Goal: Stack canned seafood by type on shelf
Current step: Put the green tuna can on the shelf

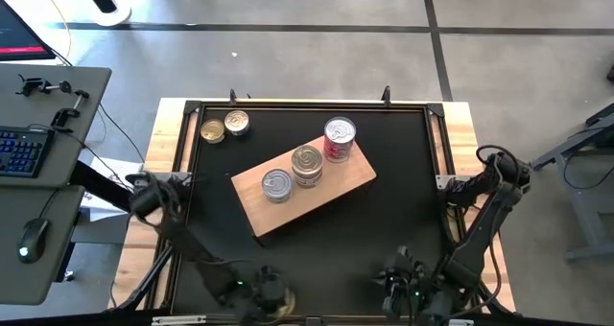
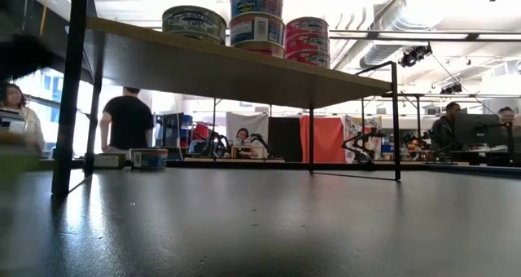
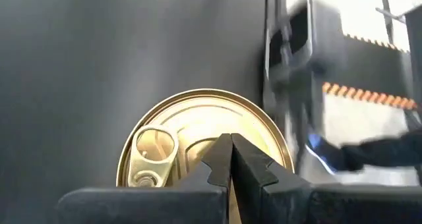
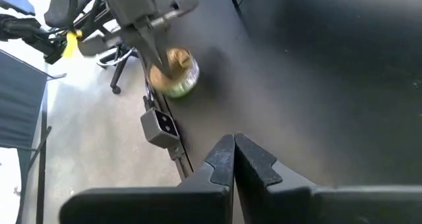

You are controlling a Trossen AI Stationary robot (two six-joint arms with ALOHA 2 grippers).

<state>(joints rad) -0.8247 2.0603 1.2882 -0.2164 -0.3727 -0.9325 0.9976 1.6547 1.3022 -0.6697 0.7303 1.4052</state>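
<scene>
Left gripper (image 3: 231, 159) carrying a flat gold-topped round tin (image 3: 198, 141); right gripper (image 4: 235, 159) waiting closed above black tabletop (image 4: 316, 72).

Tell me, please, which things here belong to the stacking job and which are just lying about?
Job: board, stacked tins on it, gold tin and silver tin on the table, another tin in the left hand.
Lying about: keyboard, mouse.
</scene>
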